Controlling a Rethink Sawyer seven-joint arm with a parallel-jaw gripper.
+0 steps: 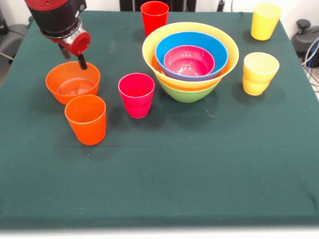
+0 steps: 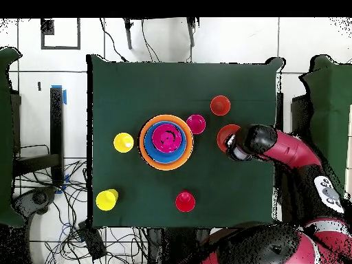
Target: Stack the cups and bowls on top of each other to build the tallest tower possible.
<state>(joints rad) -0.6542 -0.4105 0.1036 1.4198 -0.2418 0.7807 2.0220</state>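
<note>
Front camera angled down across green table (image 1: 199, 174), overhead straight down, both sharing tabletop.

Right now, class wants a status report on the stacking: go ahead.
End effector over the orange bowl, grip state unclear. Tower four bowls deep, green at base. Five cups standing loose, none blocking.

A dark green cloth (image 1: 164, 179) is covering the worktop. From overhead, a pale tiled floor (image 2: 227, 41) is showing around it, with black cables (image 2: 58, 206) lying across the tiles near one side.
</note>
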